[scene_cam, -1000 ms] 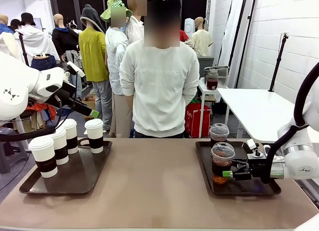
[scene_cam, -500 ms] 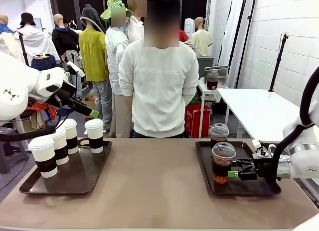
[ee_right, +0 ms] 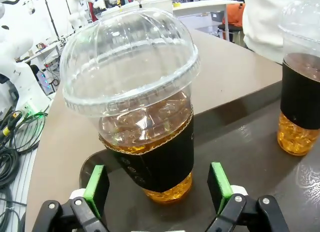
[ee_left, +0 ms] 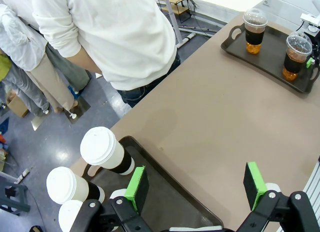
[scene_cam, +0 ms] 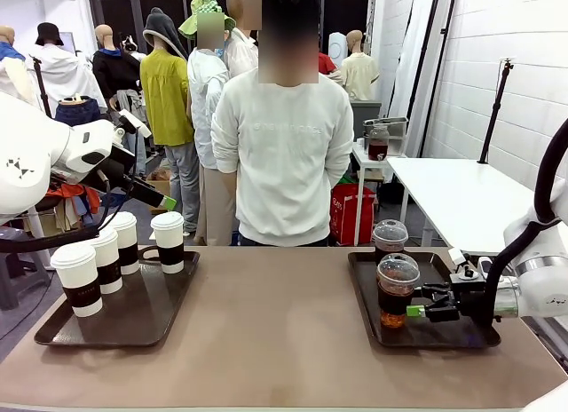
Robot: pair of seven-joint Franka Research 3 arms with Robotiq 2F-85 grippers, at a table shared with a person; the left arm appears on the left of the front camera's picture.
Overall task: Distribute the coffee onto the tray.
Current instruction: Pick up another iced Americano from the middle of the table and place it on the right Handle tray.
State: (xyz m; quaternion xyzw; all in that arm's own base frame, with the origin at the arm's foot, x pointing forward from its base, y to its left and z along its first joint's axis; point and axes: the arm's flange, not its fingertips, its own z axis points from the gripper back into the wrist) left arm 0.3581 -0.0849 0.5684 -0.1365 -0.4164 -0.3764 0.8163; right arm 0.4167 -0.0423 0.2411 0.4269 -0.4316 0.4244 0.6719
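My right gripper (ee_right: 157,189) open, pads either side of the near dome-lidded cup (ee_right: 142,117), not touching; cup stands on the right tray (scene_cam: 461,336). Risk: uneven closing tips it, or squeezing pops the lid.

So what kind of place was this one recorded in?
Probably a robot lab or demo hall, not a café. A brown table holds two trays of drinks, paper cups on one and clear cups on the other. Bare white block walls and floor cables surround it.
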